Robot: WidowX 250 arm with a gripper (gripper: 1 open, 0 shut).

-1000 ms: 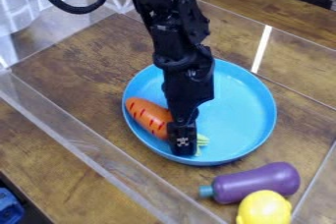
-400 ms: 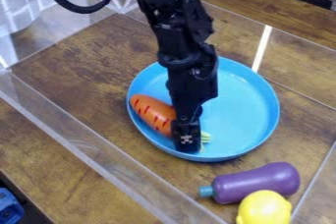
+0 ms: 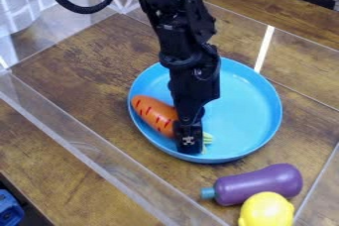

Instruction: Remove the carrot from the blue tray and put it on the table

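The orange carrot (image 3: 153,115) lies in the left part of the round blue tray (image 3: 252,111), its right end hidden behind my arm. My black gripper (image 3: 192,139) hangs low over the tray's front rim, at the carrot's right end. Its jaws stand open with the carrot's leafy end between them. The dark wood-grain table (image 3: 79,71) shows all around the tray.
A purple eggplant (image 3: 259,183) and a yellow lemon (image 3: 267,211) lie on the table at the front right. Clear plastic walls (image 3: 79,141) fence the table at the front left and back.
The arm and gripper shifted slightly right and up from a second ago. The carrot looks nudged a little. Nothing was grasped.
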